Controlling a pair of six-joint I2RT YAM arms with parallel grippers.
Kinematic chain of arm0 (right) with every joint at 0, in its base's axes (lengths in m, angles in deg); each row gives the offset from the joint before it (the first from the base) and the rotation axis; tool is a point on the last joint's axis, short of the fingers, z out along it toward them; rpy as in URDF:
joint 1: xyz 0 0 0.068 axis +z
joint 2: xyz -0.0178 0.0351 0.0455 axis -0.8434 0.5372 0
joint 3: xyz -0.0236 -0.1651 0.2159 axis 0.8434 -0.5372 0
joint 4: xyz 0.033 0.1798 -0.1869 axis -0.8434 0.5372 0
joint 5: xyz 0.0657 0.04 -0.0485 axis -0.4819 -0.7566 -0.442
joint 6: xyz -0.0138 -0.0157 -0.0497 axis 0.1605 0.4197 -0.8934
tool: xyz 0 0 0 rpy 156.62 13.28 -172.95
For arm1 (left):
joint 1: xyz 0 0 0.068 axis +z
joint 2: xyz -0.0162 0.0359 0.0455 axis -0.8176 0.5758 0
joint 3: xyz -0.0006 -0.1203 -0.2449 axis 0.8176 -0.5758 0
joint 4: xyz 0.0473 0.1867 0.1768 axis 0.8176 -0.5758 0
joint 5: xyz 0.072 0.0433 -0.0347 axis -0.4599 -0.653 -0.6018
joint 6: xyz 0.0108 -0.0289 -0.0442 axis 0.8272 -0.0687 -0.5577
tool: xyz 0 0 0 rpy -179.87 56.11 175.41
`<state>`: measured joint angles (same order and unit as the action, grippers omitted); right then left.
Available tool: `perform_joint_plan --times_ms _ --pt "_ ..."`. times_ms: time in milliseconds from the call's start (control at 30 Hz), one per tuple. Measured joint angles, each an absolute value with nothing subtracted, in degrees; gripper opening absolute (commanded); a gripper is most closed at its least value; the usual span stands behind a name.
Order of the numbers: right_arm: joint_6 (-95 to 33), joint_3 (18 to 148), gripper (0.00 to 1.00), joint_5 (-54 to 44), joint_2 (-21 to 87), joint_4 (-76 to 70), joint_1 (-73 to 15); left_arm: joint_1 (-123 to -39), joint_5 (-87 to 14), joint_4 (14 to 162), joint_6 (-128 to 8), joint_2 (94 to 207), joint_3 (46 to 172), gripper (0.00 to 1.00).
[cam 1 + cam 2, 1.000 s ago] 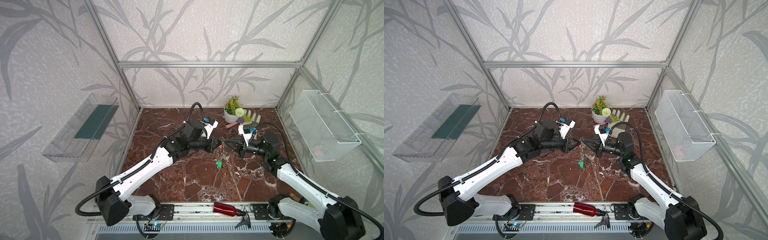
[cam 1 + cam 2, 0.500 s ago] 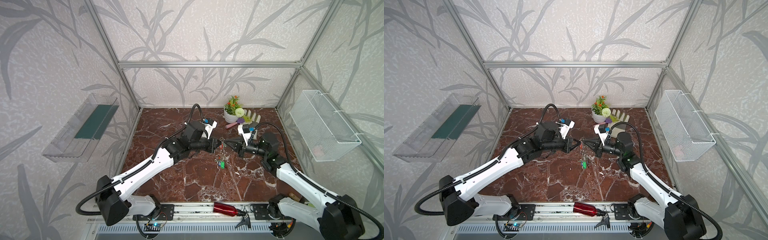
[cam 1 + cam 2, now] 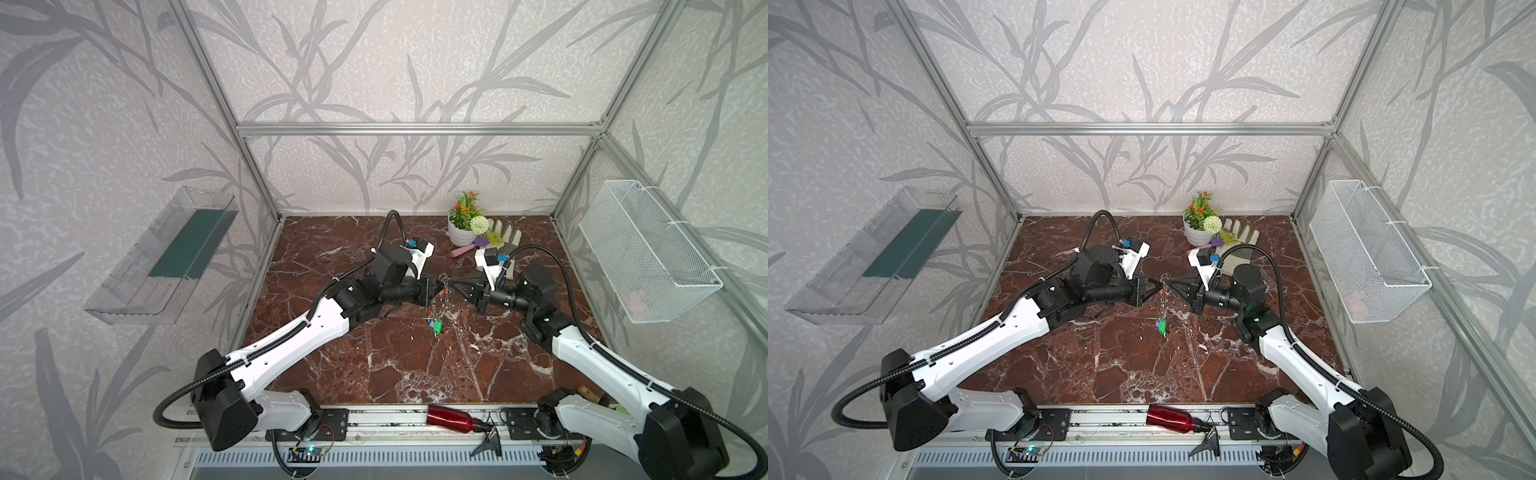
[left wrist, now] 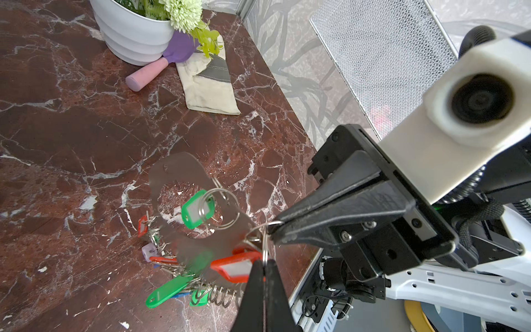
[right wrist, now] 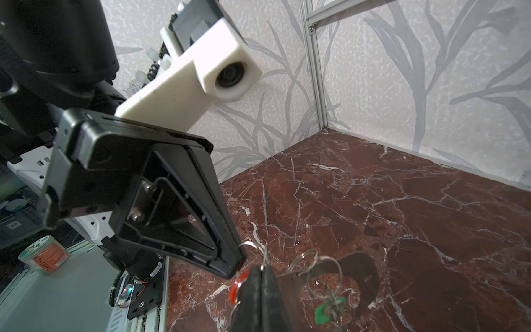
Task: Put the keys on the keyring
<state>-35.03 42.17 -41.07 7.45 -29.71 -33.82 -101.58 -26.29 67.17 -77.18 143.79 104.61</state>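
Note:
The keyring (image 4: 178, 175), a flat grey plate with an oval cut-out, hangs tilted in mid-air over the middle of the table, and its bunch of coloured tags (image 3: 436, 322) (image 3: 1160, 325) dangles under it. My left gripper (image 4: 264, 262) (image 3: 441, 286) is shut on a silver split ring (image 4: 265, 244) at the plate's edge. The red-orange key tag (image 4: 235, 266) lies right beside its tips. My right gripper (image 5: 263, 268) (image 3: 1172, 285) meets it tip to tip from the opposite side, shut on the same small ring (image 5: 253, 247). A green tag (image 4: 198, 211) hangs across the cut-out.
A white flower pot (image 3: 461, 235), a pink-handled purple tool (image 4: 149, 74) and a cloth glove (image 4: 209, 89) sit at the back right. A wire basket (image 3: 648, 249) hangs on the right wall and a clear shelf (image 3: 166, 257) on the left. A red bottle (image 3: 451, 417) lies on the front rail.
Both grippers stay shut at the same meeting point. The left gripper has edged slightly to the right, and the hanging bunch sways a little.

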Motion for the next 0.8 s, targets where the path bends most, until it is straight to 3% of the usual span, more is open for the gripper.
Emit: perform_joint_plan --times_ms 800 --pt "-34.7 41.6 0.00 -39.0 7.4 -29.5 -33.8 -102.2 -28.4 70.4 -82.4 143.3 100.5 0.00"
